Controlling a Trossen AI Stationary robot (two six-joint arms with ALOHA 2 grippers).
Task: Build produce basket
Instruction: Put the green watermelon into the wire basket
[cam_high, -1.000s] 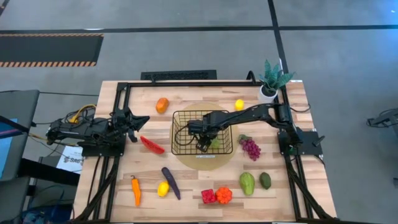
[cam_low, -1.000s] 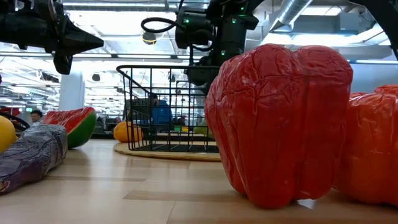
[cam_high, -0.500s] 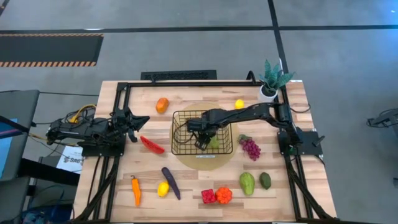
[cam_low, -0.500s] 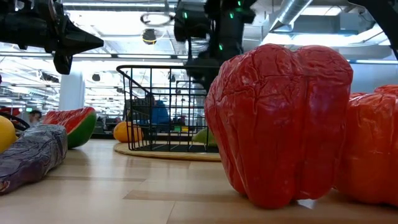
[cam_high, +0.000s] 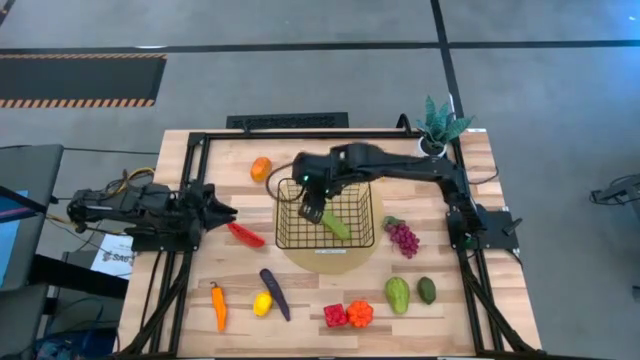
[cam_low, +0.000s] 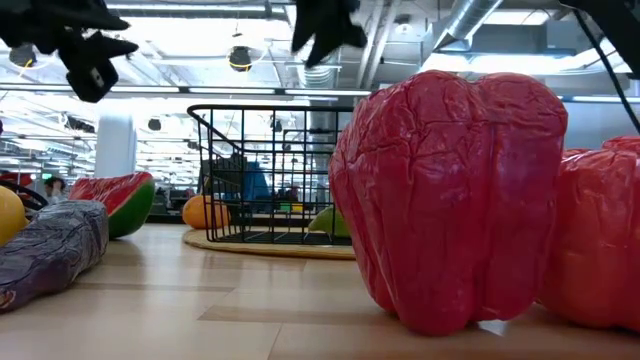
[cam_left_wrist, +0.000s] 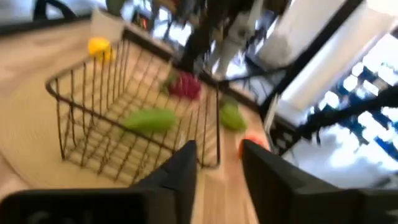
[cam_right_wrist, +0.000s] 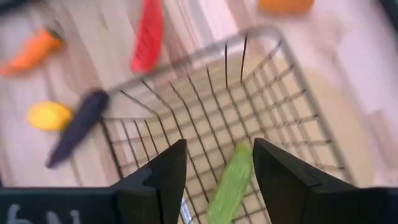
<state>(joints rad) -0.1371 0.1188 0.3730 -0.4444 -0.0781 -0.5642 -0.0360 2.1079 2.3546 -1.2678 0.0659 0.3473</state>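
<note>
The basket (cam_high: 325, 215) sits at the table's centre on a round tan mat (cam_high: 330, 262), which judging by its placement marks the spot where produce is to be collected. One green vegetable (cam_high: 336, 225) lies alone on the basket floor, toward its 4 o'clock corner, so the build looks barely begun. The right gripper (cam_high: 312, 212) hangs above the basket's 9 o'clock half with its fingers parted and nothing between them; in its wrist view the green piece (cam_right_wrist: 231, 180) shows through the gap, well below, which reads as a release just made low inside the basket before the gripper rose. The left gripper (cam_high: 226, 211) is moving and opening at the table's 9 o'clock edge, pointing toward the basket, fingers slightly apart and empty, just beside the watermelon slice (cam_high: 244, 235), probably its nearest pick. The rest of the produce rings the mat: an orange (cam_high: 260, 169) at 11, a lemon (cam_high: 384, 168) at 1, grapes (cam_high: 403, 238) at 3, two avocados (cam_high: 398, 295) at 5, peppers (cam_high: 350, 315) at 6, an eggplant (cam_high: 274, 293) and carrot (cam_high: 218, 306) at 7. A white sheet with dark print lies under the left arm's base; I cannot read it.
</note>
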